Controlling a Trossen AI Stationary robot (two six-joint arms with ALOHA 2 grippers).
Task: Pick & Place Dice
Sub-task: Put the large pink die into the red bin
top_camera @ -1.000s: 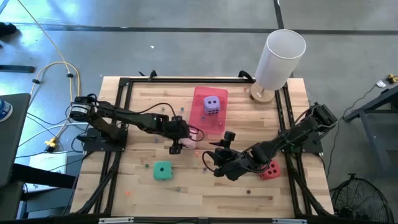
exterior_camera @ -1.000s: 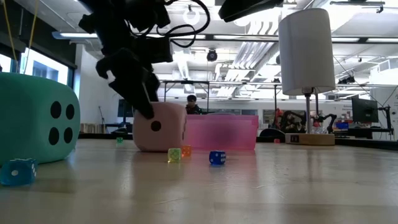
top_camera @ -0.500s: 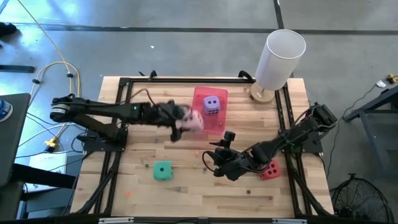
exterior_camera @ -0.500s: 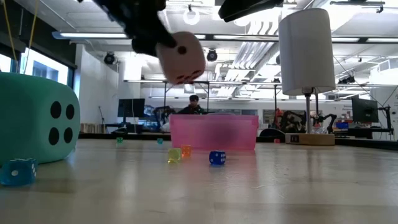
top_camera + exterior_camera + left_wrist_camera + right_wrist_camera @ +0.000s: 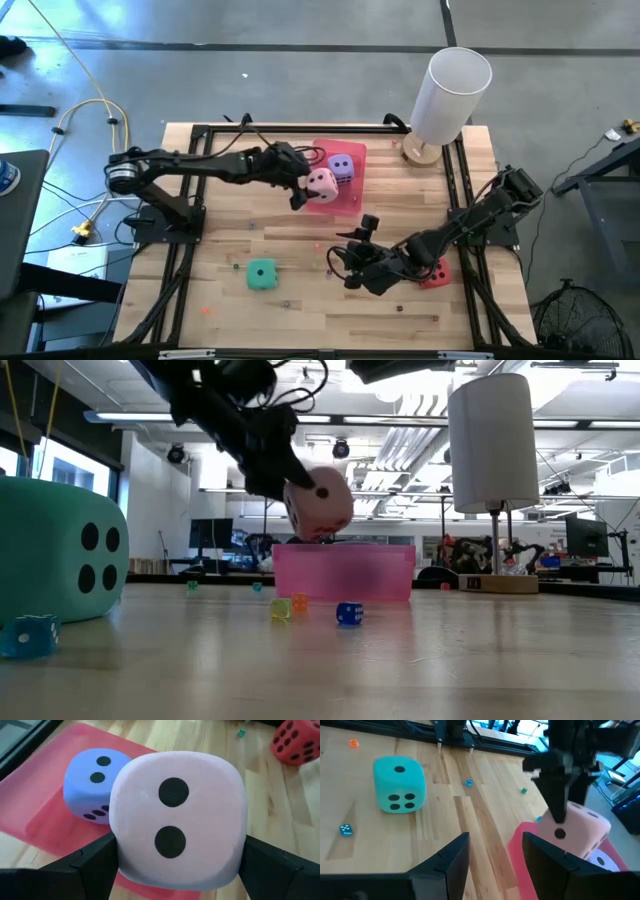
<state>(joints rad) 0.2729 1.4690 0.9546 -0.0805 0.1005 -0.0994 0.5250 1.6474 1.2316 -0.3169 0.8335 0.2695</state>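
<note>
My left gripper (image 5: 310,187) grips the pale pink die (image 5: 322,184) and holds it in the air over the near left part of the flat pink tray (image 5: 347,196). The purple die (image 5: 341,167) rests on its bottom face in the tray. The teal die (image 5: 262,274) sits on the table near the front. The red die (image 5: 436,273) stands on the table at the right, partly behind my right arm. My right gripper (image 5: 347,264) hovers open above the table's middle and touches nothing. My left gripper pinches the pale pink die between its two fingers (image 5: 85,865), one on each of two opposite side faces (image 5: 125,850). It comes from the table's left, slanting down. The die is lifted clear above the tray (image 5: 345,572) and sits tilted.
A tall white cylinder on a wooden base (image 5: 450,95) stands at the far right corner. Several tiny coloured dice (image 5: 348,613) lie scattered on the wooden table in front of the tray. A black frame (image 5: 205,135) edges the table.
My left gripper has lifted the pale pink die off the table, carried it toward the far edge and the right until it hangs over the tray, then lowered it somewhat. The die has turned in the hold. My right arm has kept still.
</note>
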